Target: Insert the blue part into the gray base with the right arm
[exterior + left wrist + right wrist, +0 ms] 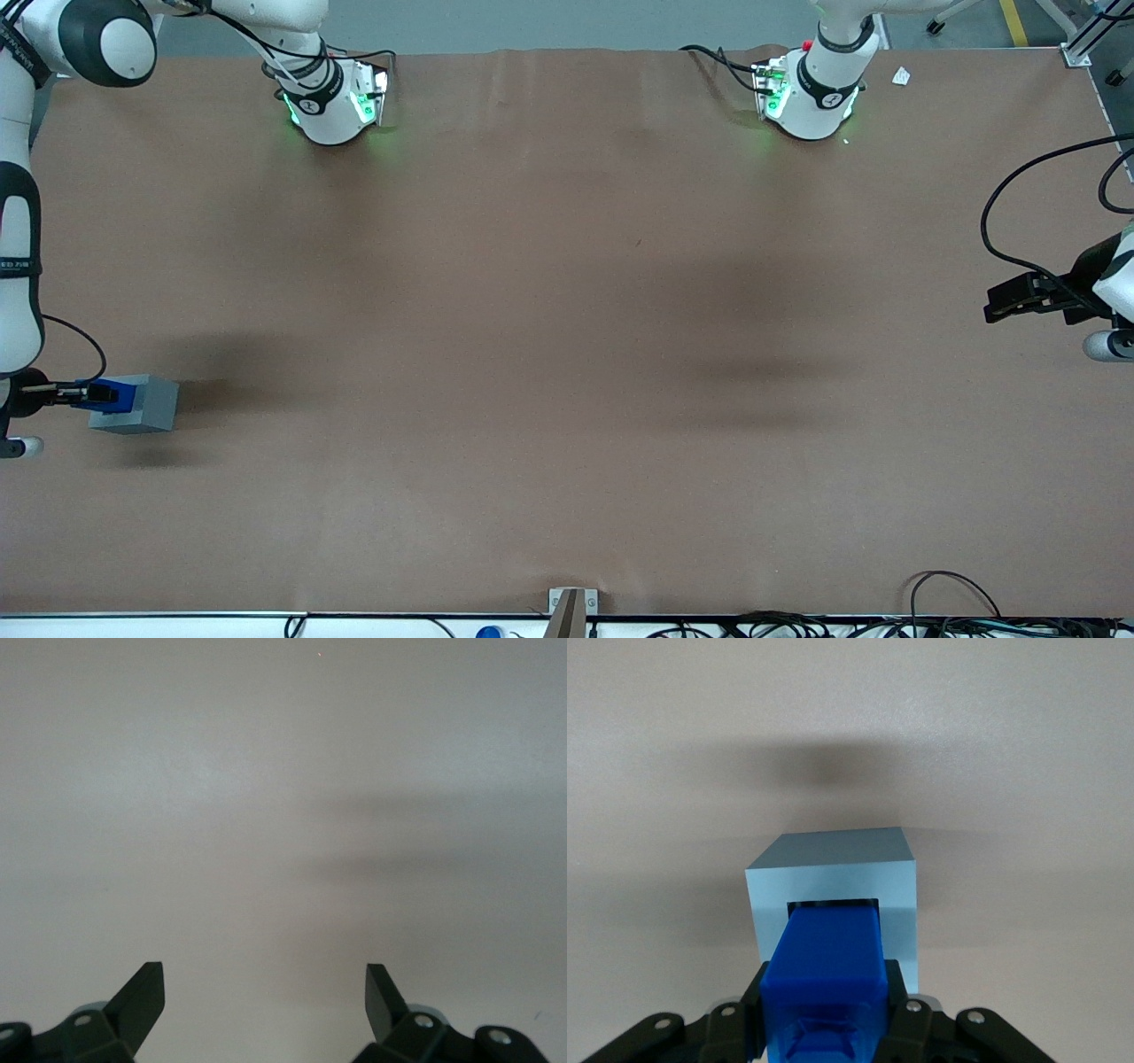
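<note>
**Ana:** We're at the working arm's end of the tabletop [567, 354], and the right arm [18, 239] reaches down to the gray base [142, 405], which sits flat on the brown surface.

**Ben:** And look at the tool [84, 394]: it points down at the base from above, with the blue part [113, 395] between its fingers.

**Ana:** The wrist camera gives the close look. The blue part [828, 970] is clamped in the tool [828, 1028], black fingers [908, 1028] pressed against both of its sides.

**Ben:** Its leading end is right at the square opening in the gray base [833, 873]. The opening faces the tool, and the blue block lines up with it squarely.

**Ana:** I can see a dark strip of the recess above the blue block's top edge. The tip appears to sit just inside the mouth, though how deep it goes I cannot tell.

**Ben:** Most of the blue part is outside the base, that much is clear from both views.

**Ana:** The base stands upright, not tilted, and throws a soft shadow onto the tabletop toward the parked arm's end.

**Ben:** Grip firm on the blue part, block meeting opening.
</note>
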Available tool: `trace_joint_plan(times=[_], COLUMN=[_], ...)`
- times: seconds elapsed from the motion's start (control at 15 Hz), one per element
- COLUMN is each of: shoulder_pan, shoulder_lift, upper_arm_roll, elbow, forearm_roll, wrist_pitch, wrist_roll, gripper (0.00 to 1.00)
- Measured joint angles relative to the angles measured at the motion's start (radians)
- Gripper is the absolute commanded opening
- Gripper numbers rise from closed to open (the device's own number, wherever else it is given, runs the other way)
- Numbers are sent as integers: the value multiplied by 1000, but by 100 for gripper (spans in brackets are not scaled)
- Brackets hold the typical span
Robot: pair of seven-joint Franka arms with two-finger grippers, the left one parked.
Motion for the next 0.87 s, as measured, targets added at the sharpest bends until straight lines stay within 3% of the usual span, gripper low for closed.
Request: trace_joint_plan(times=[0.47, 0.53, 0.6, 0.67, 0.8, 0.87], shoulder_pan=[-1, -1, -1, -1, 0, 0], shoulder_lift=[19, 20, 20, 20, 20, 20], upper_arm_roll=[0, 0, 0, 0, 0, 0], elbow=[-2, -2, -2, -2, -2, -2], forearm_roll=[0, 0, 0, 0, 0, 0], wrist_pitch=[55, 55, 55, 55, 56, 56], wrist_roll=[0, 0, 1, 1, 6, 12], gripper=[4, 18, 51, 61, 100, 100])
